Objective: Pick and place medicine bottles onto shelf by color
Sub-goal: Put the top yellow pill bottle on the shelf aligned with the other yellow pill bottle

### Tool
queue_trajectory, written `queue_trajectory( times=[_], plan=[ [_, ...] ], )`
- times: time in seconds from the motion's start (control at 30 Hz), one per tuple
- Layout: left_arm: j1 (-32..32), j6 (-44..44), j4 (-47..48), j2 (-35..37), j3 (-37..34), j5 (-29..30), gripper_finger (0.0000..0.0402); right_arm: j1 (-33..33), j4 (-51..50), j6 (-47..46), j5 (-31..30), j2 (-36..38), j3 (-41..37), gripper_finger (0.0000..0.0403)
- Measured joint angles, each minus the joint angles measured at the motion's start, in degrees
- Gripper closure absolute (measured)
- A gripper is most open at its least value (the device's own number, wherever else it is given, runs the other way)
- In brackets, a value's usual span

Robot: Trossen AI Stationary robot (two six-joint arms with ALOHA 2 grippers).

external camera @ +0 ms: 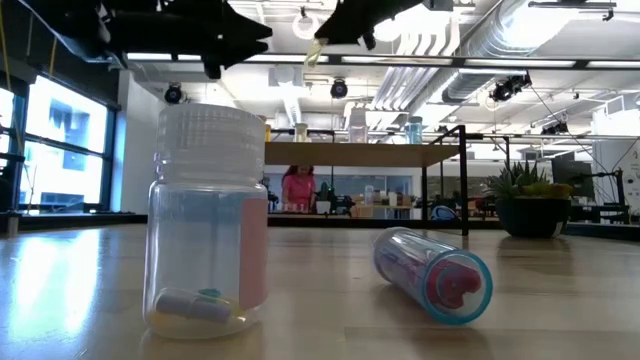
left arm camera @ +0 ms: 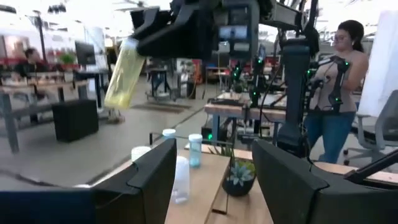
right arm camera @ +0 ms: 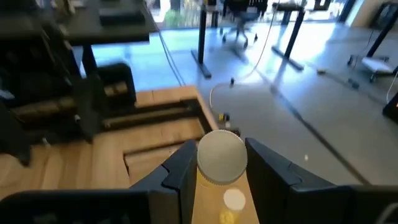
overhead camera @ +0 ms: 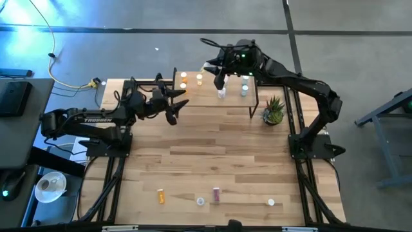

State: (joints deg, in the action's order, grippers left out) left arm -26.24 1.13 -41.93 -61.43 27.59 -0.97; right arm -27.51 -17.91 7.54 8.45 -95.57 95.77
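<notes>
My right gripper (overhead camera: 219, 78) is above the shelf (overhead camera: 212, 98), a small wooden riser on black legs at the table's far edge, and is shut on a pale yellow bottle (left arm camera: 124, 74) with a white cap (right arm camera: 221, 158). Several white-capped bottles (overhead camera: 183, 81) stand on the shelf top, orange ones at its left and pale ones (overhead camera: 244, 89) at its right. My left gripper (overhead camera: 179, 106) is open and empty, level with the shelf's left end. Several more bottles (overhead camera: 161, 195) lie near the table's near edge. My right gripper pinches the yellow bottle between its two fingers, one on each side of its cap end (right arm camera: 219, 177). The bottle is lifted clear above the shelf and hangs tilted, its lower end (left arm camera: 117, 99) free in the air.
A small green potted plant (overhead camera: 273, 111) stands by the shelf's right end. In the low view a clear bottle (external camera: 207, 220) stands upright and a purple one (external camera: 435, 272) lies on its side near the table's near edge. A person (left arm camera: 339, 74) stands beyond the table.
</notes>
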Motion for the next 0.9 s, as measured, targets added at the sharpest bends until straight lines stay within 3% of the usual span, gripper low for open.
queue_trajectory(
  times=[0.17,0.57,0.9],
  plan=[
    [0.00,1.84,4.94,0.00,1.75,0.09,0.0200,0.23,-1.39,0.27,0.70,-4.66,-0.01,0.0297],
    [0.00,4.32,6.16,0.00,1.75,0.33,0.0200,2.31,-17.14,2.71,1.12,-15.39,12.97,0.0297],
    [0.00,4.26,6.16,0.00,1.75,0.33,0.0200,2.75,-18.20,2.88,0.16,-16.78,11.72,0.0297]
  ],
)
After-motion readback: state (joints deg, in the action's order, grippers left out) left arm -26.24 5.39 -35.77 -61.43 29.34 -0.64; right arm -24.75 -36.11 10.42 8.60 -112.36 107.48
